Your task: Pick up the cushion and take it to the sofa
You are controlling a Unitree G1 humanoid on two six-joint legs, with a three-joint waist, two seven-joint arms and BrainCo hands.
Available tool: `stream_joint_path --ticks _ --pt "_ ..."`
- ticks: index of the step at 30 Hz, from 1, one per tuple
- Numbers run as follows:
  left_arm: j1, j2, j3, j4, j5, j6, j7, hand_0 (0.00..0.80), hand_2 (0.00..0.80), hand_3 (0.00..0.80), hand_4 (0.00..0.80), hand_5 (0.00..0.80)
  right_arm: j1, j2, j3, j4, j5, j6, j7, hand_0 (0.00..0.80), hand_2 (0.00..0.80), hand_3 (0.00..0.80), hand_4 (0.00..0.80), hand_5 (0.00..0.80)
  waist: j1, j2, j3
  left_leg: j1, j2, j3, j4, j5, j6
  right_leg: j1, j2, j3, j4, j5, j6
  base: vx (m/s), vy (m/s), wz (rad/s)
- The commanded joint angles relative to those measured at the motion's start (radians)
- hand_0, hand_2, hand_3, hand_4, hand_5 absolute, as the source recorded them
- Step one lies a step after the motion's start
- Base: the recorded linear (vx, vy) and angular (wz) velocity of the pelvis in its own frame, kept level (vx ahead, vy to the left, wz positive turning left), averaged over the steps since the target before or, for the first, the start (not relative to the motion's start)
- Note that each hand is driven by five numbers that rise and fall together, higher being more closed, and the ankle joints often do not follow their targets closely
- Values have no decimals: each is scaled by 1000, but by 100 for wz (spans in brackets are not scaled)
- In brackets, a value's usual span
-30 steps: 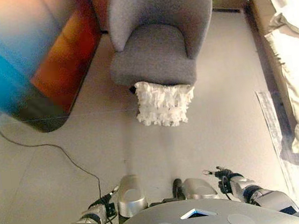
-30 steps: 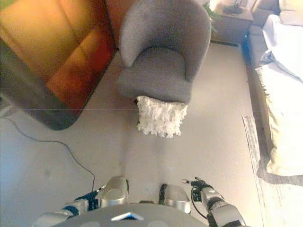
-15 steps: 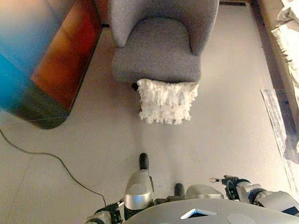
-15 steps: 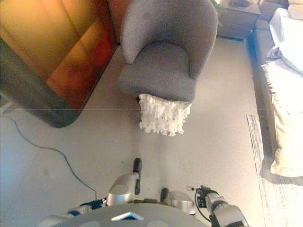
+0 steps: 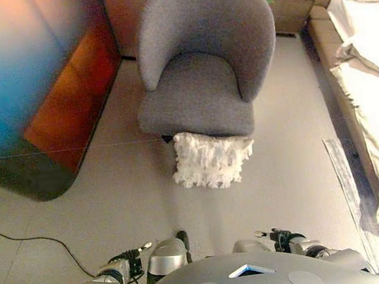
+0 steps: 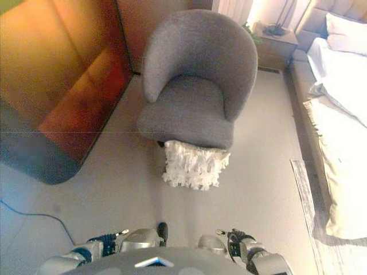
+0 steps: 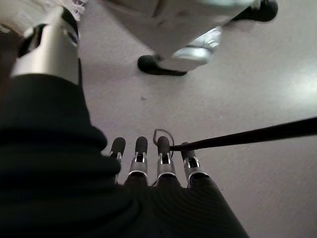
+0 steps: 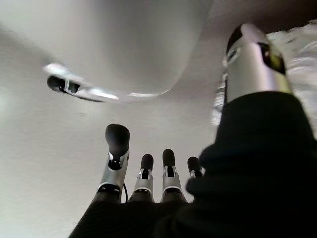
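Against the armchair (image 5: pixel 199 79), cushion (image 5: pixel 208 159); sofa (image 6: pixel 338 149) rightward.

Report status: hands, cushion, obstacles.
Left robot hand and right robot hand open, empty, low. Cushion on floor against armchair. Nothing between.

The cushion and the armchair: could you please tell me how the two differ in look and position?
The cushion is white with a ruffled, tufted surface; the armchair is grey and smooth. The cushion is much smaller than the armchair. The cushion leans on the floor against the armchair's front edge, while the armchair stands upright on the floor. Both lie ahead of the robot, and neither is touched by a hand.
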Motion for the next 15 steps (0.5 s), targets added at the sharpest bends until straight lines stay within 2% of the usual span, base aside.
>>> stream_joint_path --ticks 1,3,5,7,8,11,15 --pt "-52 -15 -19 17 17 29 -3 0 0 0 0 0 -35 -43 13 -39 54 -17 -30 0 0 0 0 0 -16 50 10 -77 9 -62 39 -37 -8 -51 49 -83 -247 198 -45 134 -24 -11" --pt "-56 -20 -23 19 15 31 -3 0 0 0 0 0 -28 -52 15 -48 70 -32 -41 0 0 0 0 0 -36 50 31 -45 14 -72 47 -57 -16 -73 40 -70 -348 219 -48 153 -54 -2" --pt "-52 -28 -21 27 11 25 -1 0 0 0 0 0 -21 -63 10 -48 74 -38 -40 0 0 0 0 0 -52 32 35 -17 -1 -80 53 -86 -21 -81 15 -34 -490 315 -19 196 -81 16" --pt "-44 -33 -20 35 10 19 0 0 0 0 0 0 -13 -68 0 -45 71 -36 -31 0 0 0 0 0 -66 20 35 13 -13 -102 52 -122 -17 -107 -10 9 -571 406 4 231 -100 29" --pt "-40 -35 -20 42 12 13 -1 0 0 0 0 0 -8 -67 -8 -40 77 -33 -30 0 0 0 0 0 -73 18 36 28 -14 -113 52 -135 -14 -118 -19 31 -610 430 11 282 -127 42" --pt "-25 -35 -10 51 26 -9 4 0 0 0 0 0 15 -56 -40 -26 80 -40 -24 0 0 0 0 0 -89 14 40 72 -1 -142 60 -176 -3 -123 -37 65 -681 455 22 320 -168 36" --pt "-5 -28 1 52 56 -21 13 0 0 0 0 0 35 -41 -53 -19 68 -50 -21 0 0 0 0 0 -93 -5 35 119 23 -136 80 -231 -4 -118 -59 46 -648 468 24 349 -236 8"
